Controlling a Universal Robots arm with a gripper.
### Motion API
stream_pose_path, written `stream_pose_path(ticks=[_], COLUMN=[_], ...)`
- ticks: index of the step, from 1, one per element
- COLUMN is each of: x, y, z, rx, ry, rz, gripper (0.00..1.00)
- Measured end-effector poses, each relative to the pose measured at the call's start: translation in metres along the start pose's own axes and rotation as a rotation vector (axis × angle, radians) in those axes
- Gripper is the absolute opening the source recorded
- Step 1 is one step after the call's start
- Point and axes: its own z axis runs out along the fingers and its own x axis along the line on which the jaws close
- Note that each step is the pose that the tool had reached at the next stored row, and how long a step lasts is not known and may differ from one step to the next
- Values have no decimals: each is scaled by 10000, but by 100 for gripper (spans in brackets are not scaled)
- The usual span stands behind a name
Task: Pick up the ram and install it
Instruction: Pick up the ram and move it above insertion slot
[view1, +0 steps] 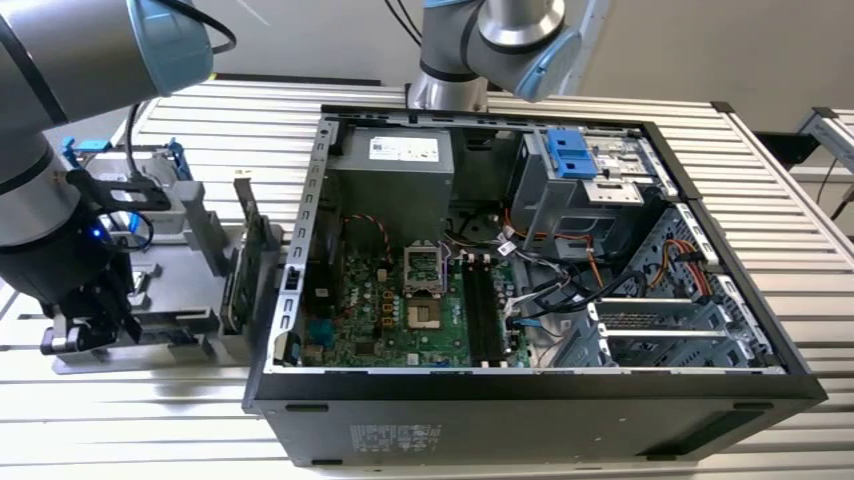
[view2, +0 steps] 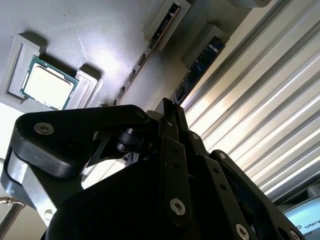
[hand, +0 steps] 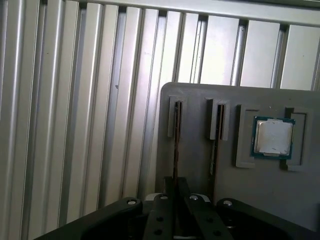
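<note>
End effector (hand: 176, 192) clenched narrowly around the ram (hand: 176, 140) standing slotted in the gray holder (hand: 200, 95).

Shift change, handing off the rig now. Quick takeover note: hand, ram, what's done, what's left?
Hand: low over the grey fixture, in line with the ram; shut.
Ram: on edge in the fixture slot farther from the CPU, not lifted. A second ram stick stands in the next slot.
Done: nothing installed; the memory slots in the open PC case look empty.
Left: pickup and install.
</note>
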Motion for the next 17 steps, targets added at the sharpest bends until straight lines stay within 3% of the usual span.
stream_pose_path(ticks=[8,17], x=[1,5], y=[1,1], z=[-36,-128], rx=[-9,-17], ry=[-1,-2], rz=[209,440], gripper=[0,0])
